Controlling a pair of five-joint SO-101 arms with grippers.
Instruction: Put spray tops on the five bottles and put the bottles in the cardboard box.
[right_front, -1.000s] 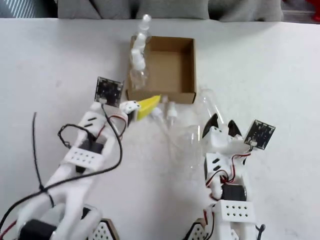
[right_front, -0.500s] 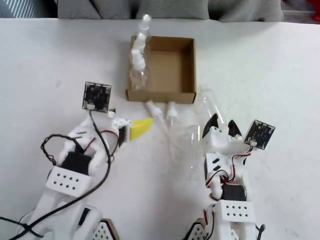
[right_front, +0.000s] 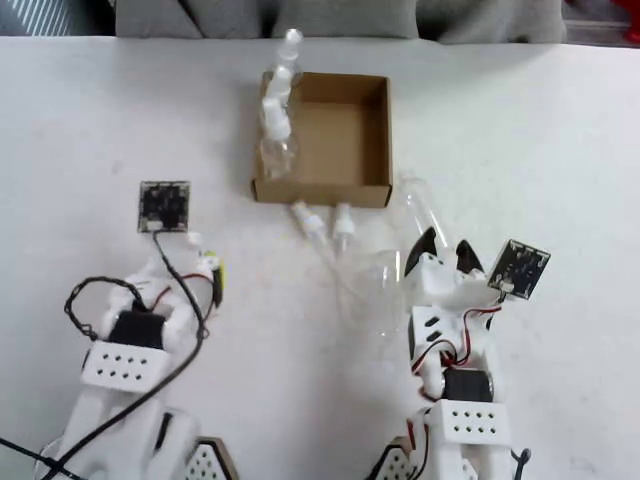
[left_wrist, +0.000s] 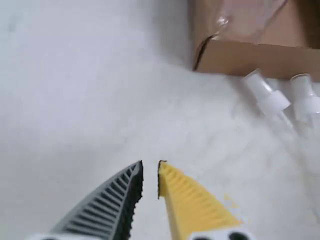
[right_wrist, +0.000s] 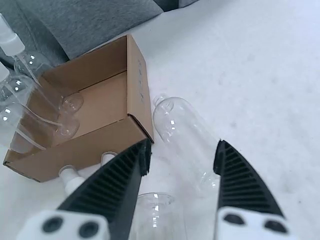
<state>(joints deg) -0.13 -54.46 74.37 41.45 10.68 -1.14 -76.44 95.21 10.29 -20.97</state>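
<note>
The left end effector (left_wrist: 150, 172) is clenched: in the left wrist view its grey and yellow fingers meet at a narrow slit with nothing between them; in the high view it (right_front: 212, 275) sits low over the white desk (right_front: 550, 130), well apart from the open brown cardboard box (right_front: 320, 190). The right end effector (right_wrist: 181, 157) is released, its black fingers spread wide and empty; the high view places it (right_front: 446, 250) near the box's front right corner.

Clear plastic bottles fitted with white spray tops (right_front: 275, 110) lean at the box wall on the left arm's side; the right wrist view shows at least two of them (right_wrist: 30, 100), bases apparently on the box floor (right_wrist: 105, 107) and necks projecting over the wall, which the high view does not resolve.

Two loose white spray tops with dip tubes (right_front: 305, 218) (right_front: 343, 222) lie just in front of the box; the left wrist view shows them (left_wrist: 265, 95) (left_wrist: 305, 97) side by side.

One uncapped clear bottle (right_front: 415, 205) lies beside the front right corner; the right wrist view frames it (right_wrist: 185, 135) between the spread fingers. A second uncapped bottle (right_front: 380, 285) lies nearer the right arm, its base visible there.
</note>
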